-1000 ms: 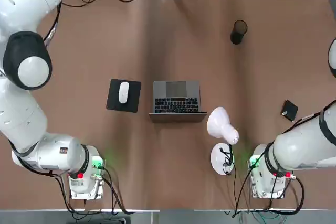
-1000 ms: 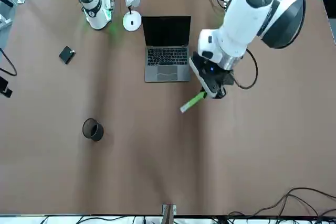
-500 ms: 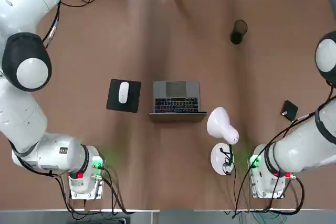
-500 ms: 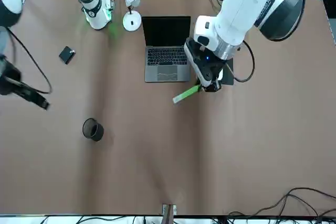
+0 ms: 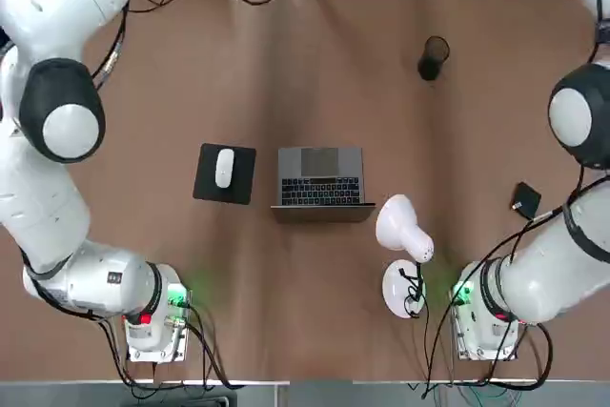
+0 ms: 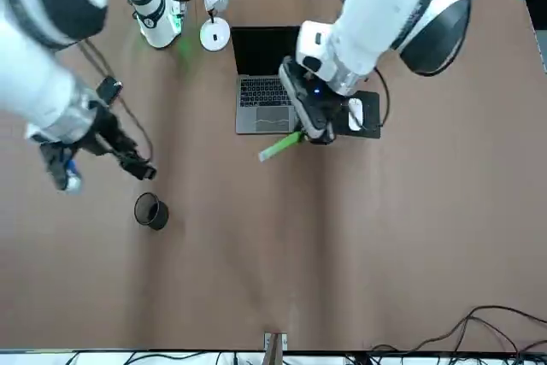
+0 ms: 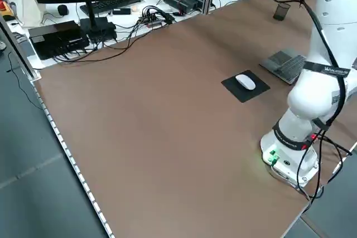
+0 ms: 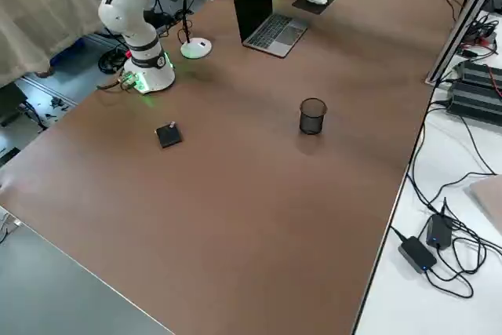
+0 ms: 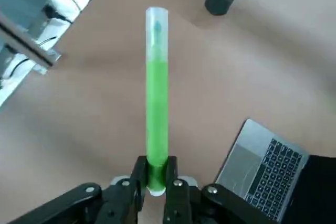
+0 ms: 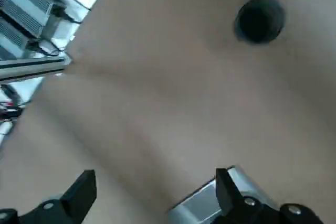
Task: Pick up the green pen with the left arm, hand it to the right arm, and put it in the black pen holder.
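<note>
the left gripper [image 6: 313, 132] is clamping the green pen [image 6: 279, 147] by one end above the laptop [image 6: 270, 96], offering its free length. the right gripper [image 6: 98, 160], fingers spread wide, should be closing squarely around that free end.

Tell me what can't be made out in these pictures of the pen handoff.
- Top view: the green pen and left gripper only just show at the top edge, and the right gripper is missing; the arm's own white links cover it or it falls beyond the frame.
- Left side view: the left gripper is cut off by the top edge.
- Front view: the right gripper is motion-blurred, so its outline is unclear.
- Right wrist view: the black pen holder is a blurred dark disc; its contents cannot be read.
</note>
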